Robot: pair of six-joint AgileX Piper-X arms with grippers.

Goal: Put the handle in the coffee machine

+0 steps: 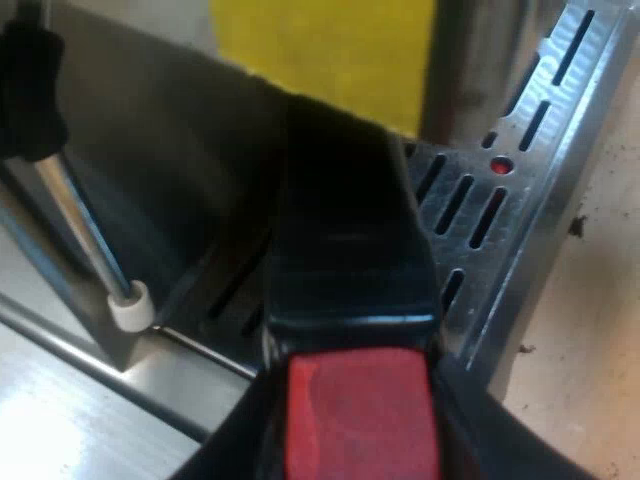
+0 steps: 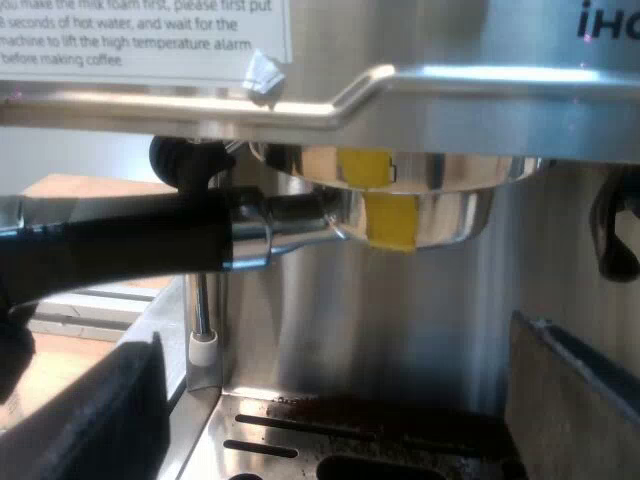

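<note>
Start from the machine point(image 2: 420, 300) — steel front, head point(image 2: 400, 170) above, slotted tray point(image 2: 250, 430) below. Note the holder point(image 2: 430, 215) already raised into the head, basket lip tucked under it. Note too the handle point(image 2: 130, 245) running off sideways along the front rather than pointing out from it. Judging by that, take the locking turn as the step in hand, not the insertion.

Trust the left pincer point(image 1: 355, 425) for the work: closed on the handle's red end, one finger on each flank, above the tray. Swing the handle round toward the front in one level arc, pressing upward throughout to hold the lugs in the head. Avoid any dip or twist along the handle's length. Stop on meeting firm resistance — no forcing beyond it, given a grip at the far end with leverage greatest. Leave the right pincer point(image 2: 337, 345) hanging low before the tray, fingers spread wide with nothing between, well clear of the arc.

Mind the wand point(image 2: 200, 330), white tip down beside the tray and close by the handle. Watch the yellow tape point(image 2: 388, 222) on the basket against the matching strip on the head directly above. Nearly in line now, though cannot tell if meant for entry or lock. Ignore the grounds point(image 2: 300, 402) scattered on the tray.
</note>
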